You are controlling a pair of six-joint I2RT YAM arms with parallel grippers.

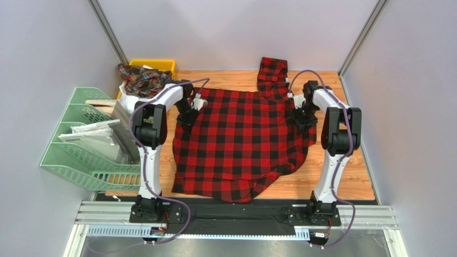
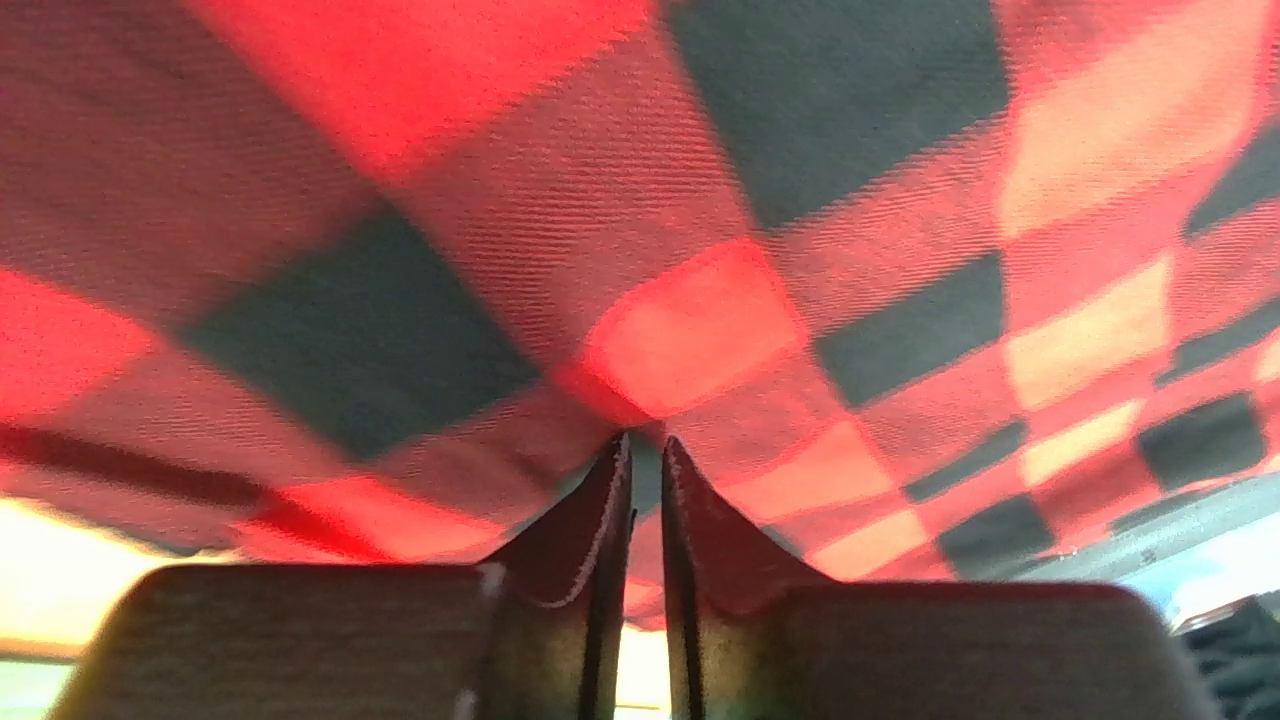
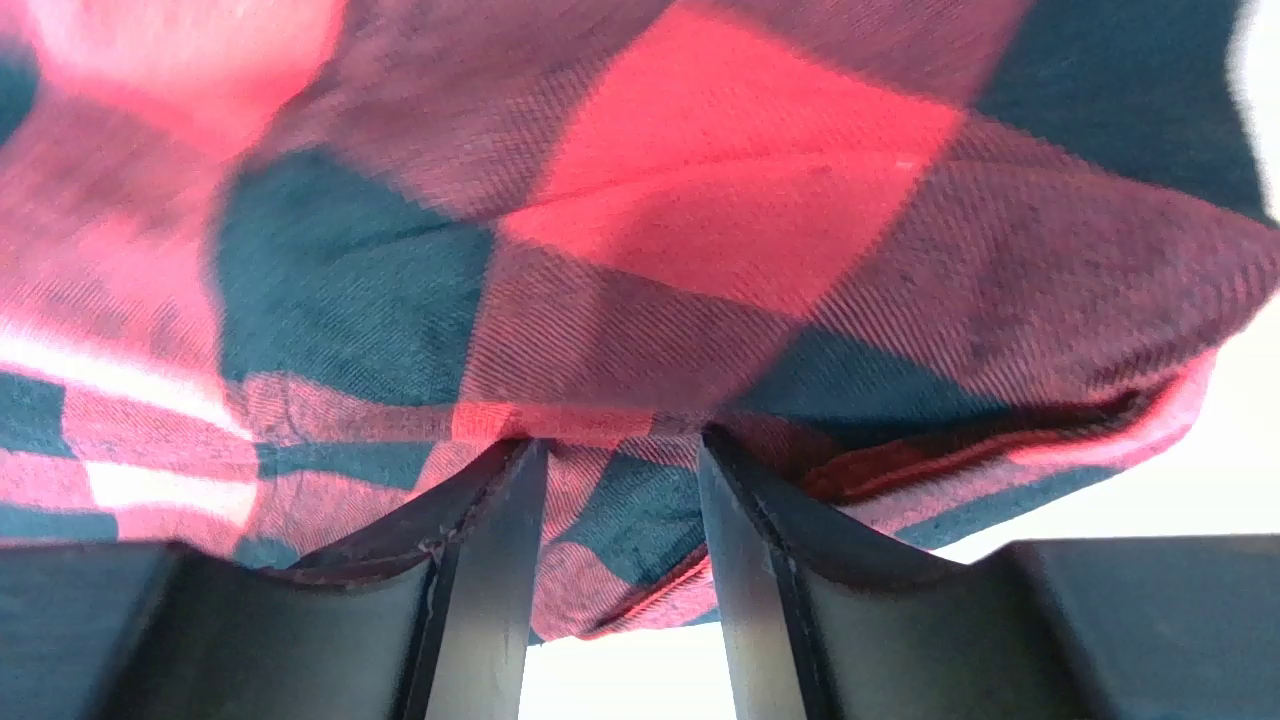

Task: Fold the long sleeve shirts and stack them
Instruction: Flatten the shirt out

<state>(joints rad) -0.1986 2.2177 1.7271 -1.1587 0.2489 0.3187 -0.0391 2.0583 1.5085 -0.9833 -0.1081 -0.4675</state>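
A red-and-black buffalo check long sleeve shirt (image 1: 241, 139) lies spread over the wooden table, with one sleeve (image 1: 272, 75) reaching toward the back wall. My left gripper (image 1: 189, 115) is at the shirt's left upper edge. In the left wrist view it (image 2: 643, 443) is shut on a pinch of the cloth (image 2: 676, 323), which tents up from the tips. My right gripper (image 1: 302, 116) is at the right upper edge. In the right wrist view it (image 3: 613, 443) is part open at a thicker fold of the shirt (image 3: 721, 180). A second, darker plaid shirt (image 1: 142, 77) lies bunched at the back left.
A yellow bin (image 1: 161, 64) sits at the back left under the dark plaid shirt. A green tiered tray rack (image 1: 80, 144) with papers stands left of the table. Bare wood (image 1: 343, 182) shows at the right front. Walls close in on three sides.
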